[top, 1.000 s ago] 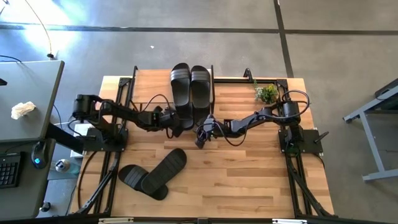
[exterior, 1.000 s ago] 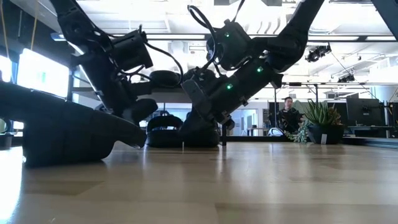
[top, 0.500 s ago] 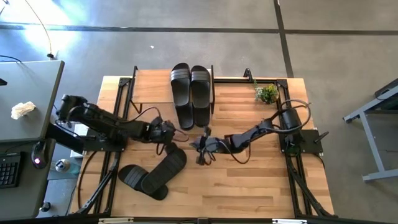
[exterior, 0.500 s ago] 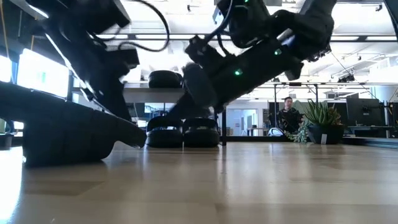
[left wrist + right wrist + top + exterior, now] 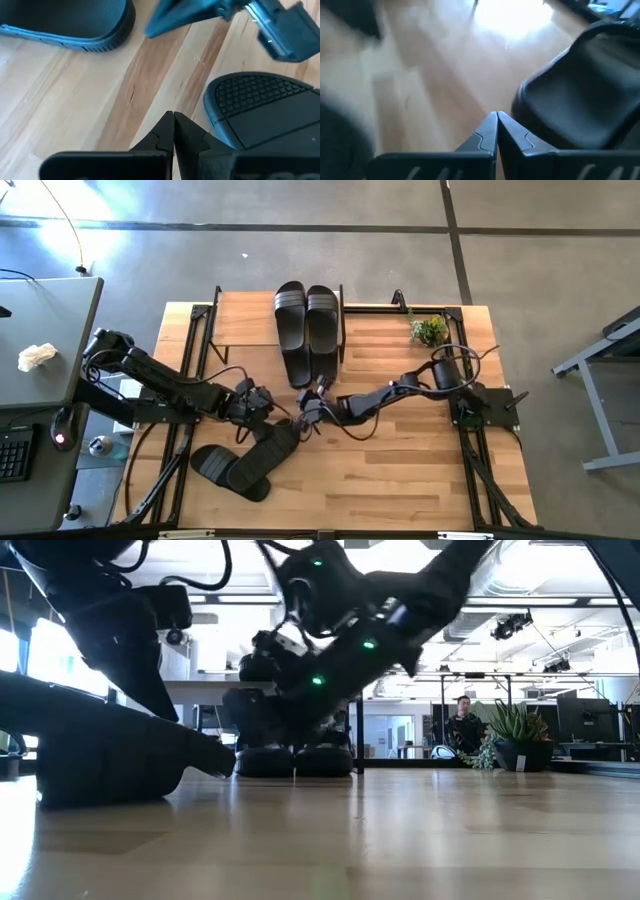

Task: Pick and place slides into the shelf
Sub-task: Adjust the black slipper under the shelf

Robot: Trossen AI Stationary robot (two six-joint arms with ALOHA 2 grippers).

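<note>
high view: both arms just swung off the shelf (image 5: 235,320) toward the loose slides (image 5: 262,459). left gripper (image 5: 268,404) and right gripper (image 5: 305,412) pinched together, empty. two pairs (image 5: 307,332) shelved, next pickup coming.

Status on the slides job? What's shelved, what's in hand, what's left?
Done: two pairs of slides sit at the shelf, one on top and one beneath, the lower pair lying partly out onto the table.
In hand: nothing. The left gripper and right gripper are both shut and empty, low over the table beside the loose slides.
Left: two slides lie overlapped on the table's near-left part. Besides the two shelved pairs, no other slides are in view.
</note>
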